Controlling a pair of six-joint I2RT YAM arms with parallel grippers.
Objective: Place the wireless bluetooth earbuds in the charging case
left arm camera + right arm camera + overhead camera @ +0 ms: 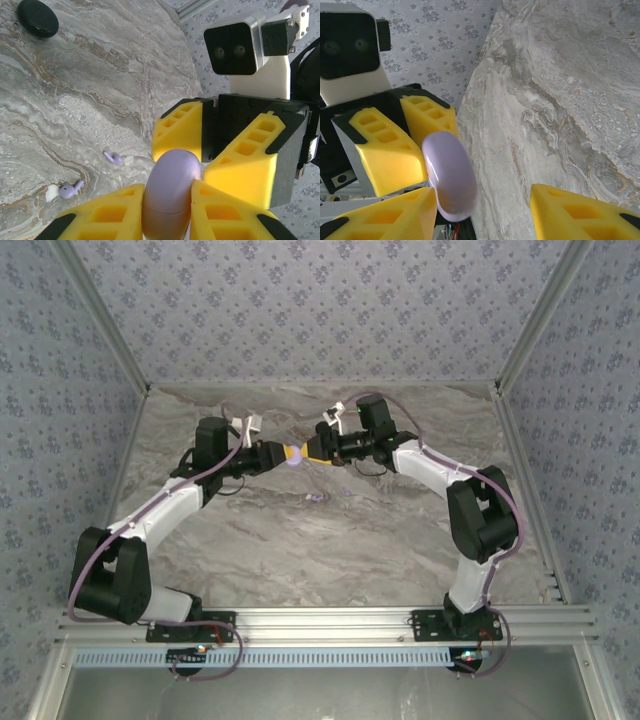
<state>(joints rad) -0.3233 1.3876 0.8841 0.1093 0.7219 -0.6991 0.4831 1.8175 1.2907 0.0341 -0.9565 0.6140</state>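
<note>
A black oval object [37, 18], perhaps a lid, lies on the marble table [100, 85].

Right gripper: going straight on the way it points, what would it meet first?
The charging case, clamped in the left gripper facing it. The right gripper has open jaws flanking the case, so contact looks near, though depth is unclear.
</note>
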